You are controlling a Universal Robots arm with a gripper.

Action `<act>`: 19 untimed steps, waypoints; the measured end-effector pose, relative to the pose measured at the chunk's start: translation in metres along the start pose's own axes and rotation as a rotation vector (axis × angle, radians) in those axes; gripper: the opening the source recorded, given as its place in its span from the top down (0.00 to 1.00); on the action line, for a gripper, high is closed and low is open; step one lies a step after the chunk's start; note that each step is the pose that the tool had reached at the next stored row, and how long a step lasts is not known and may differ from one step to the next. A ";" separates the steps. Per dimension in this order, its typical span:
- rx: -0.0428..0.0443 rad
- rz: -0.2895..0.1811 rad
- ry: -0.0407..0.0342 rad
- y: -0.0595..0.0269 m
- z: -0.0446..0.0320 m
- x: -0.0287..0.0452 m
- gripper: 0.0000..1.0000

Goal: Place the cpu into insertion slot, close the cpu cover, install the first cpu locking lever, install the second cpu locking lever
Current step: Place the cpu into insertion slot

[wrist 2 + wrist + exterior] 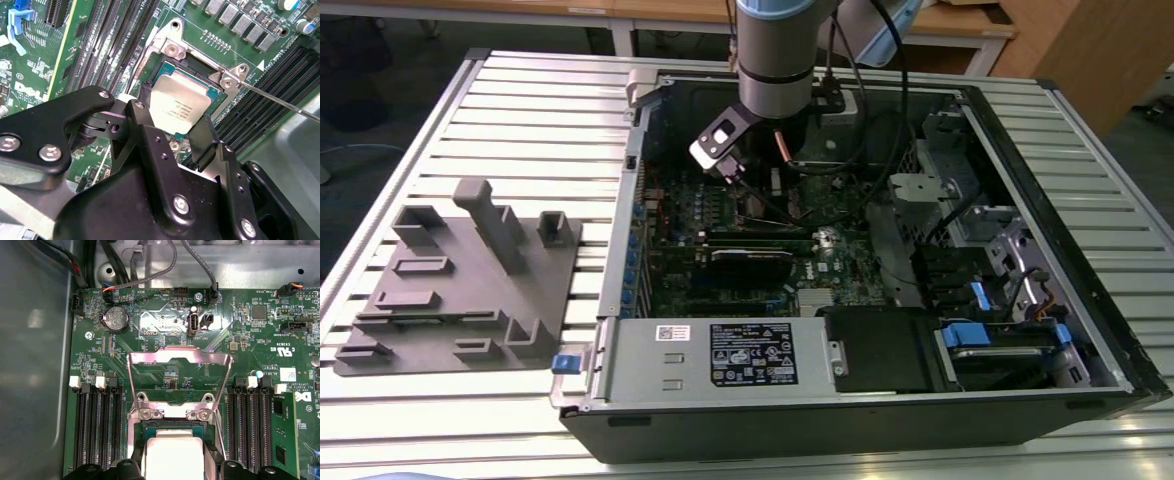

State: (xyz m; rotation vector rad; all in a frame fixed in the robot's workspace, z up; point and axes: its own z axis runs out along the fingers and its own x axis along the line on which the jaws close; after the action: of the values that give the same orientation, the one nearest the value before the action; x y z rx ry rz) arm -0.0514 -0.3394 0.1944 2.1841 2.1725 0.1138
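The gripper (173,110) clamps the cpu (180,100) in the insertion slot (195,70); the cpu cover (145,357) stands raised, both lever steps outstanding.

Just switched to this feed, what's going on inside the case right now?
The robot arm's gripper is down at the small flat silver-grey cpu, which sits in or just over the square black insertion slot on the green motherboard. The thin silver metal cpu cover stands raised, not yet closed. A thin metal locking lever sticks out free beside the slot.
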 end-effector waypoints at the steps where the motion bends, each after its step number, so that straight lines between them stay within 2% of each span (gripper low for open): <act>1: -0.0001 0.000 0.0001 0.0000 0.0002 0.0000 0.46; 19: 0.0000 0.001 -0.0001 -0.0002 0.0021 0.0000 0.46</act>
State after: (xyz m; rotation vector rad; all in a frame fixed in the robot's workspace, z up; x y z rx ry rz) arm -0.0514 -0.3394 0.1923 2.1856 2.1709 0.1138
